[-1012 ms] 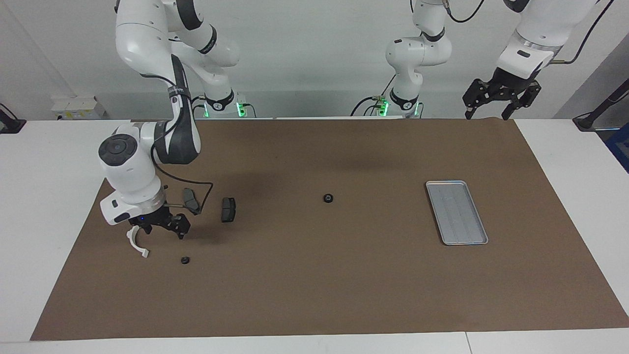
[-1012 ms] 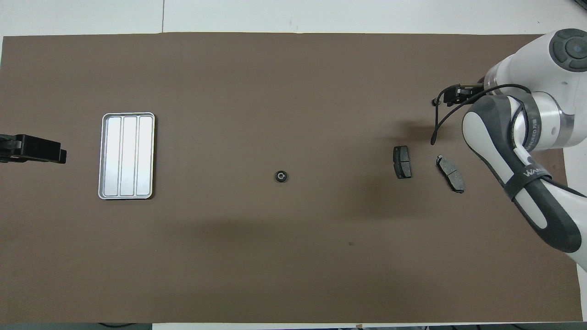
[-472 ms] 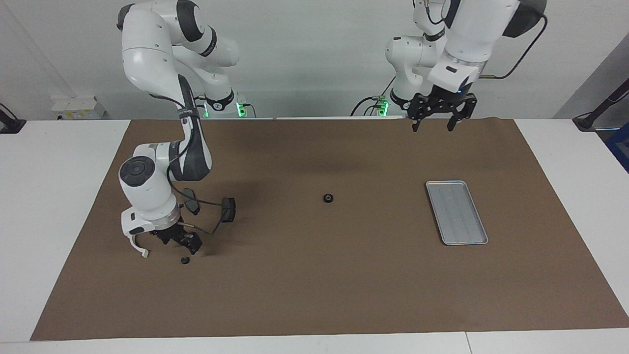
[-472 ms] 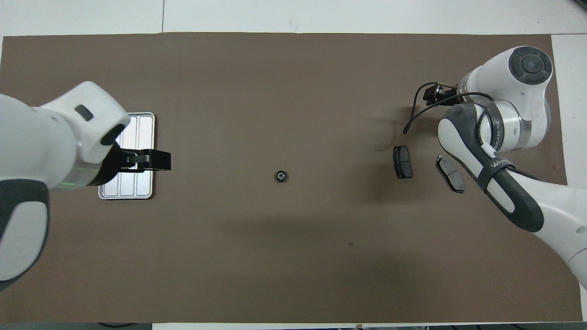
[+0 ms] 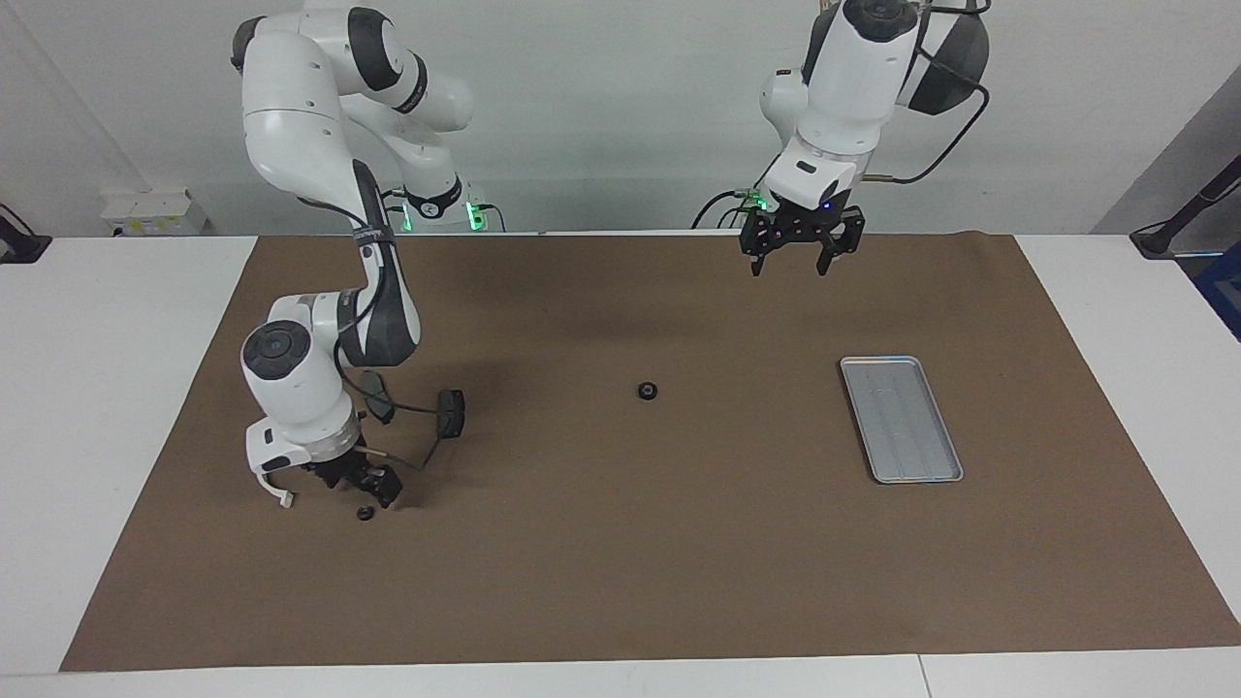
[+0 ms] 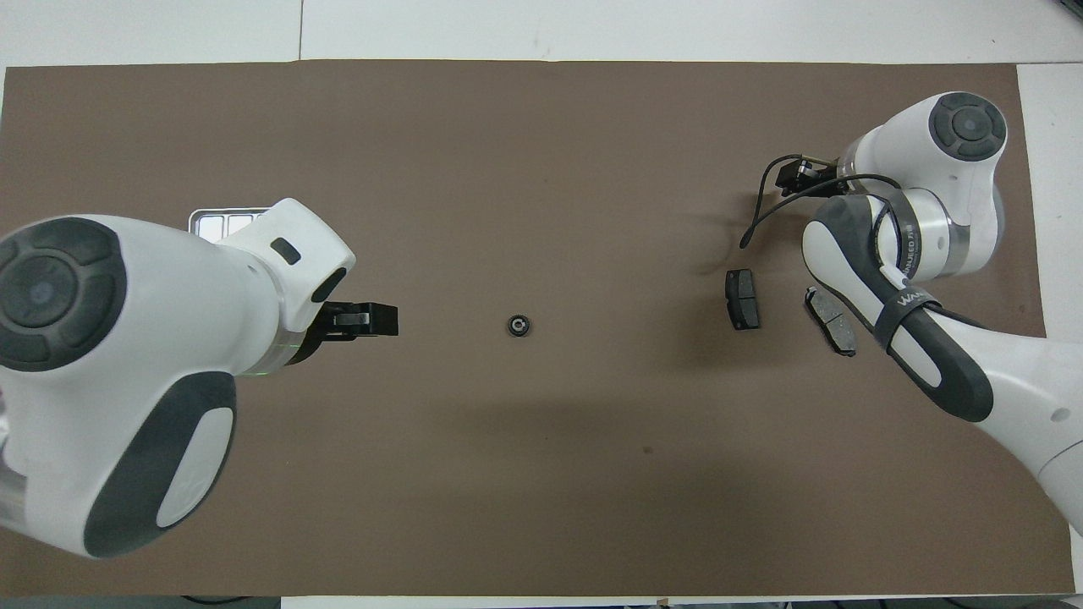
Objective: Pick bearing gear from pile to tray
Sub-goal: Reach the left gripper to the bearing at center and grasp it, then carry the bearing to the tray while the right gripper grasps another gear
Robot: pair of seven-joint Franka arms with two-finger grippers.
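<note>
Item: right gripper [image 5: 370, 485], low over the pile's small black round bearing gear [image 5: 365, 513]; its fingers are parted. We judge pickup underway.
Item: second black bearing gear [image 5: 647, 391], mid-mat.
Item: left gripper [image 5: 801, 250], raised, fingers spread.
Item: flat silver-grey metal tray [image 5: 902, 419], awaiting delivery.

Brightness: both views are evenly and brightly lit.
Source: diffuse light from above is indicated.
Shadows: soft dark patches are cast on the brown mat [image 5: 620, 543] at upper centre of the facing view.
Glare: the tray [image 5: 902, 419] is mildly shiny.
Focus: the left arm [image 6: 127, 364] is rendered large and soft at lower left of the overhead view.
</note>
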